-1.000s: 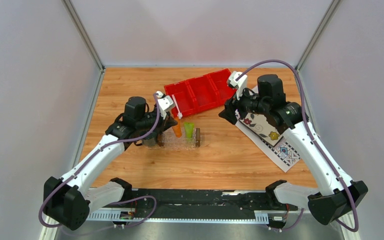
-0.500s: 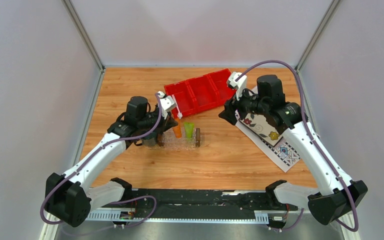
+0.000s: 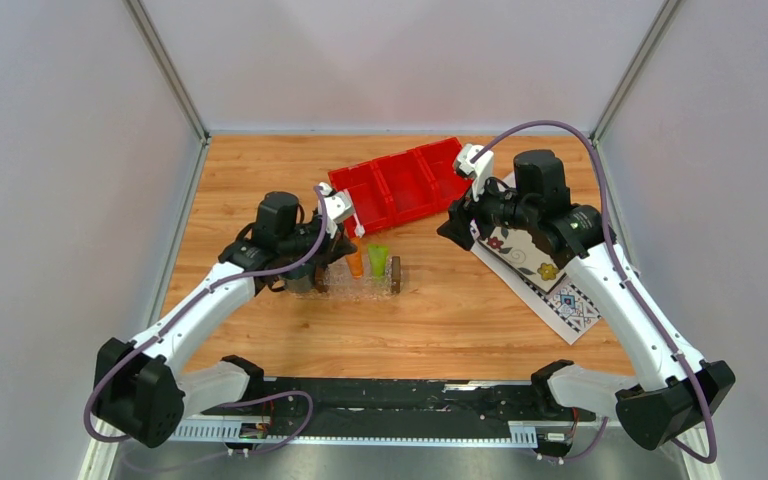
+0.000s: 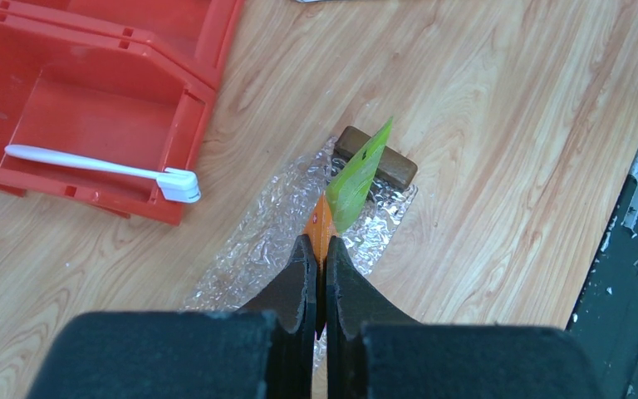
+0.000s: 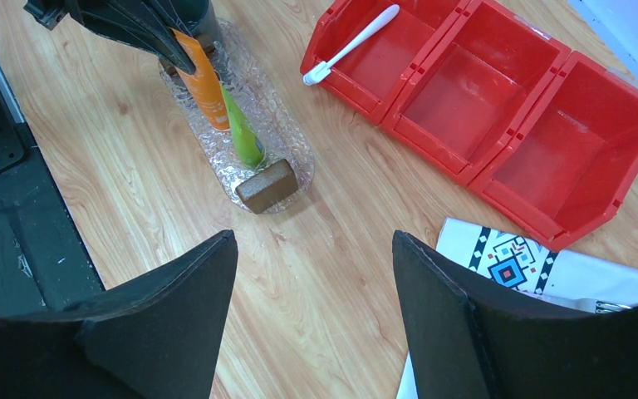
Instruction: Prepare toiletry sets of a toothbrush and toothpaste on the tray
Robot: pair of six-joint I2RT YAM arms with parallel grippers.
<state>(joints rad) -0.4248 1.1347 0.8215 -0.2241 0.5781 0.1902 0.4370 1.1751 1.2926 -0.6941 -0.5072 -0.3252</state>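
My left gripper (image 4: 316, 243) is shut on the flat end of the orange toothpaste (image 4: 319, 226), which hangs over the clear tray (image 4: 257, 249). Whether its lower end touches the tray I cannot tell. The lime green toothpaste (image 4: 357, 179) stands tilted in the tray right beside it, near a brown handle (image 4: 395, 166). The white toothbrush (image 4: 91, 161) lies in the left compartment of the red bin (image 4: 91, 108), its head over the front wall. My right gripper (image 5: 314, 237) hangs open and empty above bare wood, right of the tray (image 3: 365, 285).
The red bin (image 3: 400, 185) with three compartments sits behind the tray. A patterned white cloth (image 3: 540, 270) lies at the right, under my right arm. A dark mug (image 3: 300, 280) stands at the tray's left end, below my left wrist.
My left arm has crept slightly to the right, still holding the orange tube over the tray. The right arm has not moved.
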